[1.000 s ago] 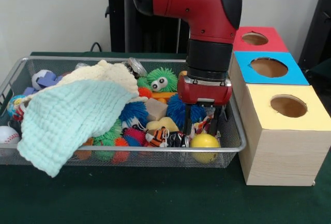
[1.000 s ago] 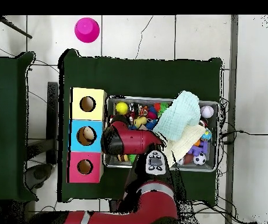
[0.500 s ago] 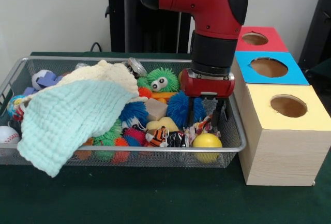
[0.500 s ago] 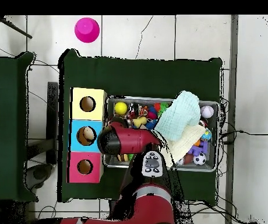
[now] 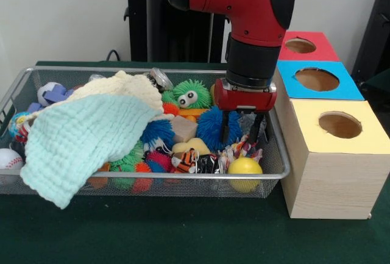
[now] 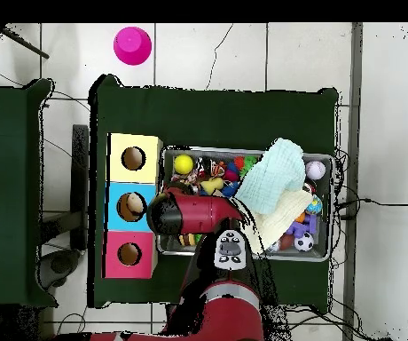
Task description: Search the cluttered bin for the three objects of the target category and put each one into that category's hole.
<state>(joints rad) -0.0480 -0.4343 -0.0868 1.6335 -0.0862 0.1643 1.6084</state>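
Striped multicoloured toy (image 5: pixel 241 149) below hand (image 5: pixel 240 135), partly hidden.

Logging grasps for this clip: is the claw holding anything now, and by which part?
Nothing is visibly held. The claw hangs open over the bin, fingers apart above the striped toys beside the yellow ball.

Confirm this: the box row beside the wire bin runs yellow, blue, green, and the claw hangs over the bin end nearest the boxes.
One thing is off: the third box is red, not green, as the front view shows. The rest stands: yellow, blue, then red beside the wire bin, with the claw over the bin end nearest the boxes.
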